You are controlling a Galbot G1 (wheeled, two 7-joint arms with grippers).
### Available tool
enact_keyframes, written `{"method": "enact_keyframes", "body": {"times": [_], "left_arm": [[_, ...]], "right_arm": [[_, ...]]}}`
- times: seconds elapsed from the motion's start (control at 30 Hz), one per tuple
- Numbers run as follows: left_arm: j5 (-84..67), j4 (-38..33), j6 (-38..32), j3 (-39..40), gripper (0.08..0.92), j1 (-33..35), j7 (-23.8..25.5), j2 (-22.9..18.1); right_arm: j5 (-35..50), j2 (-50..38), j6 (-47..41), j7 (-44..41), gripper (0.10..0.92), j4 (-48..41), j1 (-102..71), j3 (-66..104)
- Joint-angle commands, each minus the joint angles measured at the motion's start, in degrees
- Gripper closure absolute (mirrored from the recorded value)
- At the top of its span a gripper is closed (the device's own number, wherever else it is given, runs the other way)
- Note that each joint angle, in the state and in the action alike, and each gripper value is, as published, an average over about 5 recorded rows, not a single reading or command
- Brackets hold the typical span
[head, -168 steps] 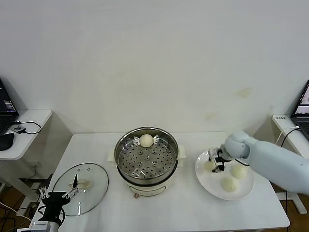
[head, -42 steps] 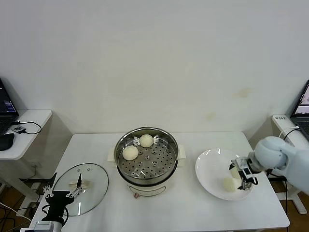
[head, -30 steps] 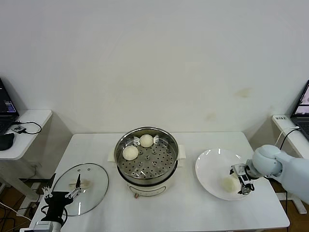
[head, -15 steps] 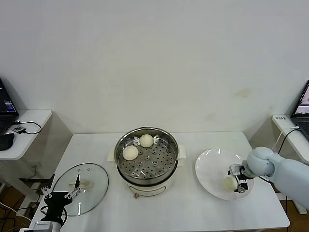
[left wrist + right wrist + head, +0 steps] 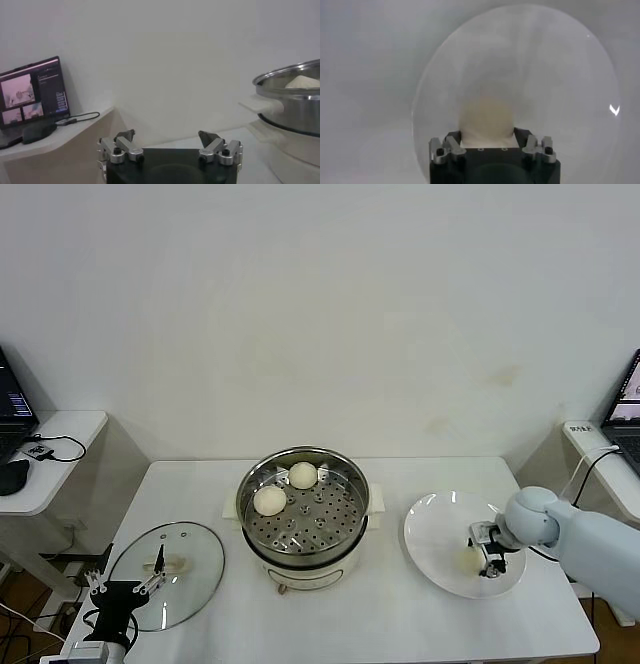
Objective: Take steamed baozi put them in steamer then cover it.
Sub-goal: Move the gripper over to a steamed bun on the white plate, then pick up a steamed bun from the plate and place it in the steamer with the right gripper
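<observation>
Two steamed baozi [image 5: 303, 475] [image 5: 270, 500] lie on the perforated tray of the steamer [image 5: 247, 522], a shiny steel pot at the table's middle. A third baozi [image 5: 486, 112] rests on the white plate [image 5: 438, 529], and my right gripper [image 5: 486, 552] is closing on it; the fingers are at both its sides. In the head view the gripper covers only this baozi's right edge. The glass cover [image 5: 190, 544] lies flat on the table left of the steamer. My left gripper [image 5: 125, 589] hangs open by the cover's front edge, holding nothing.
The plate [image 5: 545, 60] sits right of the steamer near the table's right edge. A side table with a laptop [image 5: 32, 90] stands to the left, another laptop [image 5: 628, 389] at the far right. The steamer's wall and handle [image 5: 287, 102] show close to the left gripper [image 5: 167, 136].
My right gripper has slid a little left across the plate and its fingers are coming together round the baozi. The left arm has not moved.
</observation>
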Motion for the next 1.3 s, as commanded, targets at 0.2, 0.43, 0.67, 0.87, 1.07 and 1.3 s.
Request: {"method": "enact_keyframes", "body": {"times": [0.2,0.43,0.67,0.87,1.07,1.3], "left_arm": [[-0.05,-0.01,-0.08,0.16,0.177,-0.19,-0.03,0.14],[-0.05,-0.17,-0.07,0.63,0.177,-0.40,-0.03,0.41],[-0.07,-0.52,-0.03,0.91,0.177,-0.54,-0.04,0.44],[-0.14,-0.59,-0.09,0.69,0.177,-0.34,-0.14,0.44],[-0.05,-0.88,-0.12,0.60,0.177,-0.06,-0.14,0.04],[0.03,-0.87,-0.07,0.12,0.177,0.07,-0.14,-0.26]], "right_arm": [[7.25,-1.87,-1.25,-3.54,0.384,3.02,13.94,-1.92],[13.22,-1.22,-2.33,-5.35,0.381,4.70,27.83,-5.62],[18.78,6.95,-3.43,-4.58,0.381,3.94,42.74,-14.02],[22.60,19.13,-4.42,-2.08,0.382,1.99,49.27,-19.31],[24.42,28.83,-3.98,-0.39,0.381,1.01,48.62,-21.21],[23.73,35.82,-0.42,0.26,0.381,0.17,45.09,-24.97]]}}
